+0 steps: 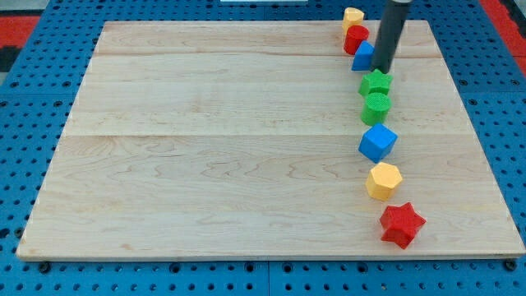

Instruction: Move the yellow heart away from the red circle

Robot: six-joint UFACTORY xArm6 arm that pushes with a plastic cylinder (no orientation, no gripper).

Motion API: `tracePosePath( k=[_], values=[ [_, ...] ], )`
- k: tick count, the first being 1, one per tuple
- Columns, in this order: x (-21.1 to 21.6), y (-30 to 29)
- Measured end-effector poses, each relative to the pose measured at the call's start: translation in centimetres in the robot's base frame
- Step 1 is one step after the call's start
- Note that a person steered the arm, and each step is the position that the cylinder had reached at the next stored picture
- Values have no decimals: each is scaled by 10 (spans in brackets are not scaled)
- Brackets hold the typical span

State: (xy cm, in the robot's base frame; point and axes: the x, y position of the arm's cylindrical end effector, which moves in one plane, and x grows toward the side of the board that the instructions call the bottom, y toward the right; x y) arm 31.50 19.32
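The yellow heart (353, 16) sits at the top right of the wooden board (205, 140), touching the red circle (356, 38) just below it. A blue block (362, 57), partly hidden by the rod, lies right below the red circle. My tip (381, 69) is just right of the blue block and just above the green star (376, 82). It is below and to the right of the yellow heart, not touching it.
Below the green star a column runs down the board's right side: a green circle (376, 107), a blue cube (378, 142), a yellow hexagon (383, 181) and a red star (401, 224). The board lies on a blue pegboard (25, 123).
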Motion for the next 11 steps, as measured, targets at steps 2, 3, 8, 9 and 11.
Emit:
tracePosePath(
  k=[2,3,8,9,11],
  values=[
    [-56,53],
    [-102,46],
    [-90,-149],
    [-75,-193],
    [-123,-254]
  ],
)
